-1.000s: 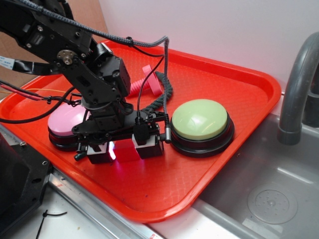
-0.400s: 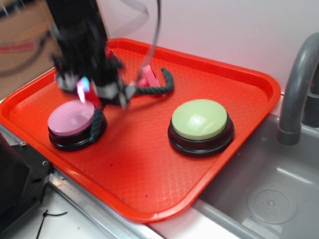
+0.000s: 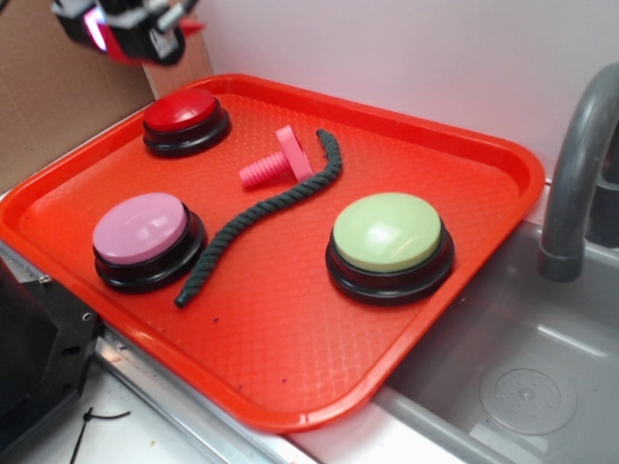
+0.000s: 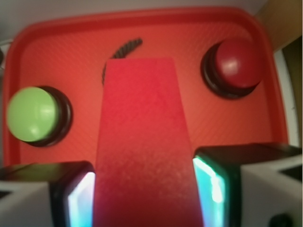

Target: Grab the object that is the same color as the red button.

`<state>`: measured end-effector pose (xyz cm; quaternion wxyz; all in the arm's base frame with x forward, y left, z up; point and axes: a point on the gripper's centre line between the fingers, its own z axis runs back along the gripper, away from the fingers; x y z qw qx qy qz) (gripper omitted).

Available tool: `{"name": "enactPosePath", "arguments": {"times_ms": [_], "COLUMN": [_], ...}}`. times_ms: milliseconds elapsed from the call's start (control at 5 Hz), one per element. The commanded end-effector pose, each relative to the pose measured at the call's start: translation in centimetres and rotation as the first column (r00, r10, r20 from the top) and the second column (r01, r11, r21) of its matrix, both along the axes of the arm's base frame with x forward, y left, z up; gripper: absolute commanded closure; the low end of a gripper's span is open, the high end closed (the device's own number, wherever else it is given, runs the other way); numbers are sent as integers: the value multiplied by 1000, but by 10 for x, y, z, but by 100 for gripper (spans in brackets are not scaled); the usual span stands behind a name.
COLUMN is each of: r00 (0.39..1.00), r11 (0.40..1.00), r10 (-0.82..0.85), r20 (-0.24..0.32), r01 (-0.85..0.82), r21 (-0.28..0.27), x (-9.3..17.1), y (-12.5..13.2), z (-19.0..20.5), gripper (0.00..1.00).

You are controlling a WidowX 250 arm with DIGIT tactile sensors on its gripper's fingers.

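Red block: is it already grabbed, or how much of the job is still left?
Done: the red block sits clamped between the jaws of the gripper, which is high above the tray's far left corner, near the red button. In hand: the block only. Left: nothing visible; rope, pink screw and the other buttons lie untouched.

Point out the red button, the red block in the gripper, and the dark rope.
red button (image 3: 181, 110): exterior view, on its glossy red cap.
red block (image 4: 144, 142): wrist view, middle of its flat face, between the fingers.
dark rope (image 3: 253, 224): exterior view, midway along its length.
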<state>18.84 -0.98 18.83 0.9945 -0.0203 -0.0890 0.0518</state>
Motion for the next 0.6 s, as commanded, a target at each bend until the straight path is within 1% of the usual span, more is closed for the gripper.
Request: {"name": "enactPosePath", "arguments": {"times_ms": [0,200,400], "r00": [1000,999,996], "r11": [1000,1000,997], "r10": [24,27,72], "r20": [11,-26,-45], "r01": [-24,-27,-71], "r21": [13,-6,36], "x": [14,17,25], "y": [0,4,15], "z": [5,-9,-21], "gripper": [100,100,100]}}
